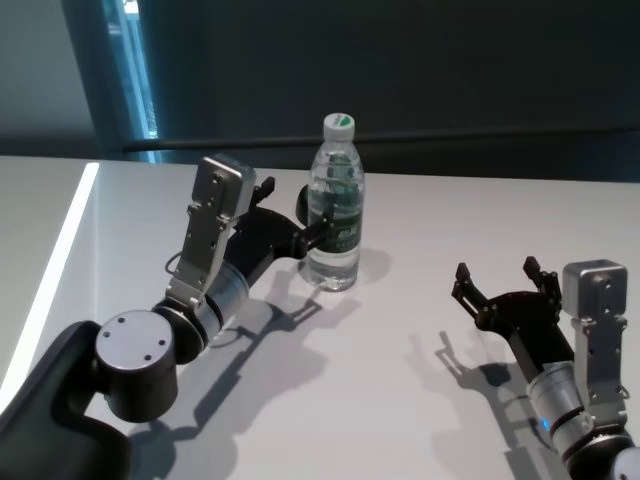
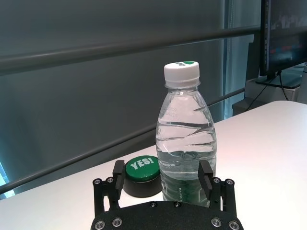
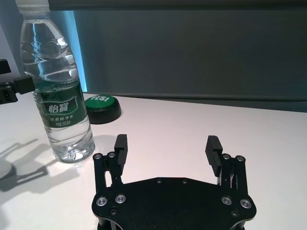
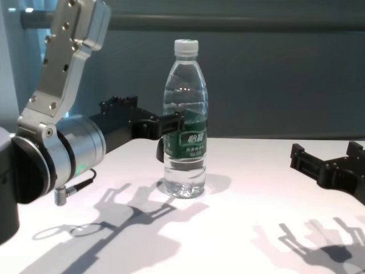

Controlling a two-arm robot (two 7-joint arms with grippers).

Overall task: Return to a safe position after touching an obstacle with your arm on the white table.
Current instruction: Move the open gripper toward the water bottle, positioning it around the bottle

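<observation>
The obstacle, a clear water bottle (image 1: 335, 205) with a white cap and a green label, stands upright on the white table (image 1: 460, 220). My left gripper (image 1: 293, 210) is open and right beside it. One fingertip (image 4: 173, 123) lies against the bottle's label, and the other is off to the side. In the left wrist view the bottle (image 2: 186, 139) stands just beyond the open fingers (image 2: 206, 175). My right gripper (image 1: 500, 285) is open and empty, low over the table to the bottle's right. It shows in the right wrist view (image 3: 167, 148), apart from the bottle (image 3: 55, 86).
A green push button marked "YES!" (image 2: 141, 167) on a black base sits on the table behind the bottle; it also shows in the right wrist view (image 3: 101, 105). The table's left edge (image 1: 70, 240) is bright. A dark wall with a rail stands behind.
</observation>
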